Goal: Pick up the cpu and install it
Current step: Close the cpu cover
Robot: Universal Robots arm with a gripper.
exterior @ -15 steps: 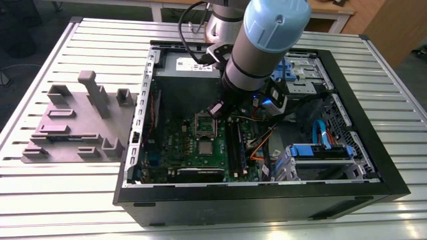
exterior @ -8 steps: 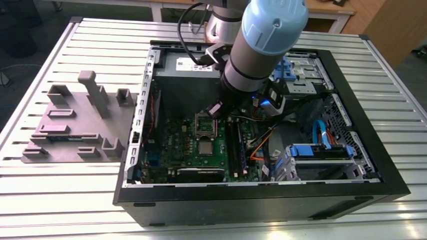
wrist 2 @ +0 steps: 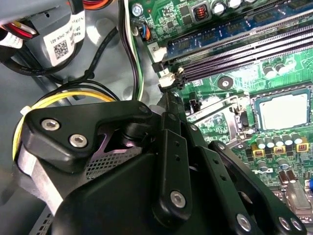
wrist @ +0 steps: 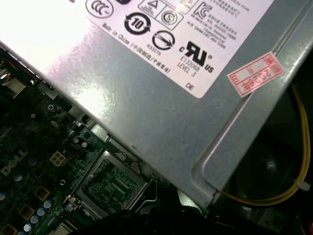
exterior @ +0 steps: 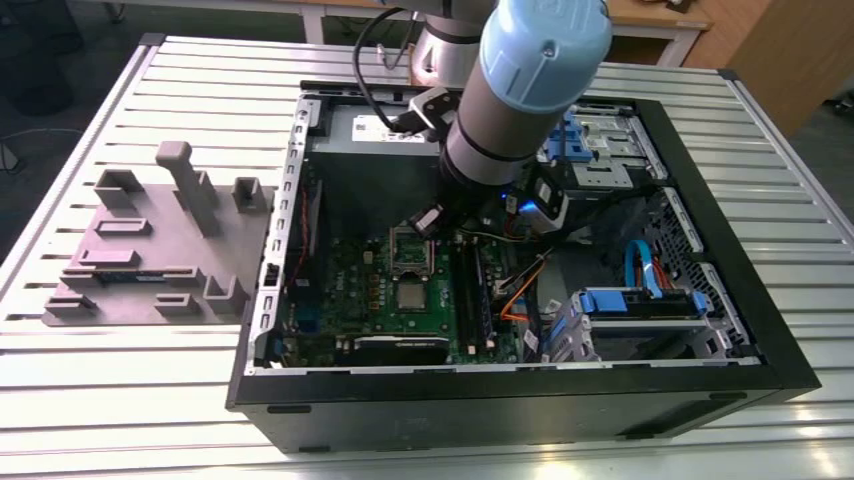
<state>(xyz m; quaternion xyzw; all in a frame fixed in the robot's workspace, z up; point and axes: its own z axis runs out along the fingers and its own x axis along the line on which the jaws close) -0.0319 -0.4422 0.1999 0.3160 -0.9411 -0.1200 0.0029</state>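
arm pose: we see the arm (exterior: 514, 110) reach down from the far side into the open computer case (exterior: 694, 330), its wrist tilted toward the motherboard (exterior: 387, 300).
tool: the tool (exterior: 430, 222) hangs just above the open socket frame (exterior: 410, 255); in the second wrist view its black linkage (wrist 2: 166, 171) crowds the foreground, and it is clenched.
cpu: a small flat square with a silvery-grey top, the cpu (exterior: 410, 294) lies flat on the motherboard, just nearer the camera than the socket frame and apart from the tool; in the second wrist view the cpu (wrist 2: 283, 110) sits in a dark square surround with a row of small capacitors (wrist 2: 279, 144) beside it.
second wrist view: we also see memory slots (wrist 2: 234, 44) and yellow and black cables (wrist 2: 73, 95).
first wrist view: the grey power supply (wrist: 161, 112) with its white label (wrist: 166, 29) looms over the empty socket (wrist: 110, 183) frame.
exterior view: the case lies on a slatted table (exterior: 107, 390), with a grey fixture (exterior: 160, 245) at the exterior view's left.
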